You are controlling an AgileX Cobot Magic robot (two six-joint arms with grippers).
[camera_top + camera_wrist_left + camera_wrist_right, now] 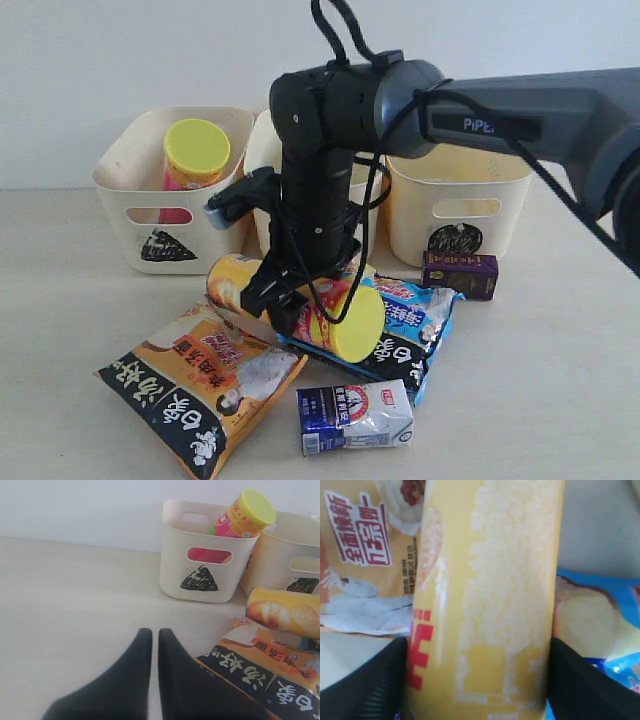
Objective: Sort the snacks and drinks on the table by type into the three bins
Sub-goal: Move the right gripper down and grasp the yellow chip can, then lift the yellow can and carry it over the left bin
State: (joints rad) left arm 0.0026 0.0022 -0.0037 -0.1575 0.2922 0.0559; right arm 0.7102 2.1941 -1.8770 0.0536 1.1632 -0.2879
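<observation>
Above the table point(560, 380), yellow chip tube point(485, 605) is clamped between right jaws; left jaws together.

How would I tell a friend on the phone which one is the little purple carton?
At the back of the table, find the right-hand cream bin, the one marked with a black circle. Right in front of it lies the small dark purple carton. Nothing else there is purple, and it is smaller than the blue-and-white carton nearer the camera.

Looks like a lab test bench: pale table point(560, 400), blank wall point(100, 50), hand-marked tubs point(120, 235).
</observation>
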